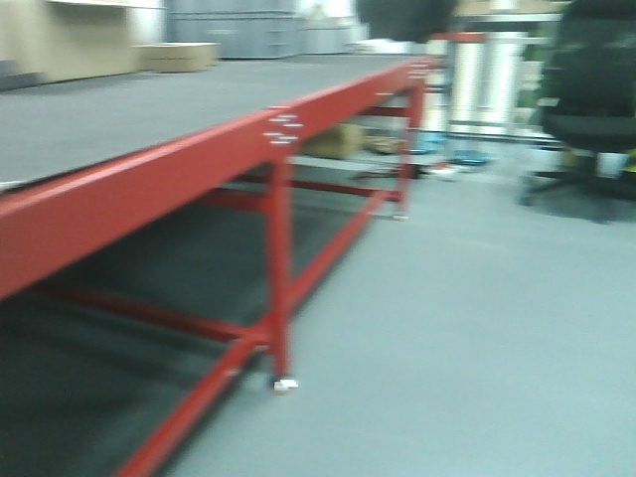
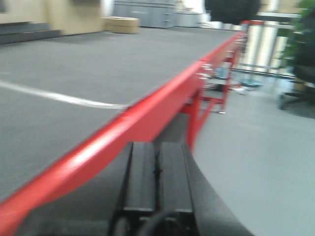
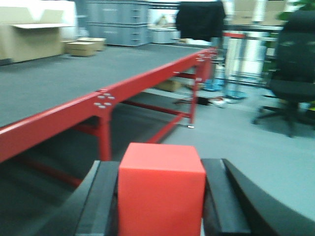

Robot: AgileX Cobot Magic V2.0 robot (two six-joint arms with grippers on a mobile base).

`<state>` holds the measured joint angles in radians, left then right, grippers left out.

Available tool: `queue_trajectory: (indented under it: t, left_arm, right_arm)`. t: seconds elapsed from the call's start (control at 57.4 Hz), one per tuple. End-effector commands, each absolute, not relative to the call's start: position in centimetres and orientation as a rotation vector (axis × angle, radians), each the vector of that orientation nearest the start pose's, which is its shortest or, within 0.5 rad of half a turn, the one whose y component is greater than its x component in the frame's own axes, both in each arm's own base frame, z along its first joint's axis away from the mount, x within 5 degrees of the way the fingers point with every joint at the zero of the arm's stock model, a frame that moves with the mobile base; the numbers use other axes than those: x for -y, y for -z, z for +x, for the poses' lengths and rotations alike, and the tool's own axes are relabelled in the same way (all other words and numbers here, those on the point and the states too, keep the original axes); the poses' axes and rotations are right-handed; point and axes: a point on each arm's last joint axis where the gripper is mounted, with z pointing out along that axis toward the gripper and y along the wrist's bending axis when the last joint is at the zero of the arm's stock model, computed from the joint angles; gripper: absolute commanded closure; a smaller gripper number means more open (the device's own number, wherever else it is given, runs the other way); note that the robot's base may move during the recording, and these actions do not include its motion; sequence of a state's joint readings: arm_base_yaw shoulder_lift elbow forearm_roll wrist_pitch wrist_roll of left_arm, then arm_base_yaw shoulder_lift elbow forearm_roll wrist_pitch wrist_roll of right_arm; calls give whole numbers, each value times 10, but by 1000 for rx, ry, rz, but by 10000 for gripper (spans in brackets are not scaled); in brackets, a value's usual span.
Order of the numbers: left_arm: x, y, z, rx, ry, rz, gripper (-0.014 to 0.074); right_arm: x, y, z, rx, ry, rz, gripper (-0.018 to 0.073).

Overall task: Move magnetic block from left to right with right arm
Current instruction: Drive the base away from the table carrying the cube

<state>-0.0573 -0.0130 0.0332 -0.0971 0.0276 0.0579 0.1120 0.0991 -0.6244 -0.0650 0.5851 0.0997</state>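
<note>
The magnetic block (image 3: 161, 189) is a plain red cube filling the bottom centre of the right wrist view. My right gripper (image 3: 162, 196) is shut on the block, one black finger pressed against each side, and holds it in the air beside the long red-framed table (image 3: 59, 120), over the grey floor. In the left wrist view my left gripper (image 2: 157, 177) is shut with nothing in it, its two black fingers pressed together just off the table's red edge (image 2: 123, 132). Neither gripper nor the block shows in the front view.
A long table (image 1: 129, 184) with a dark grey top and red legs runs along the left. Cardboard boxes (image 3: 81, 47) sit at its far end. A black office chair (image 3: 295, 69) stands on the floor at the right. Grey crates (image 3: 115, 22) stand on the table behind the boxes.
</note>
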Motion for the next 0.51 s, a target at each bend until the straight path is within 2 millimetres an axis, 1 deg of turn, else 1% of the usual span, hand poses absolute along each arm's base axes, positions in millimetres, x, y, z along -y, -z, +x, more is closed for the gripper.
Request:
queue_trajectory:
  t: [0.0,0.488]
  left_arm:
    - [3,-206,55,-1443,82,0,722]
    - [3,-206,55,-1443,82,0,722]
  right_arm:
    - [3,-370,6,-1438,-84,-28,344]
    - [3,-370,6,-1438,-84,-28,344]
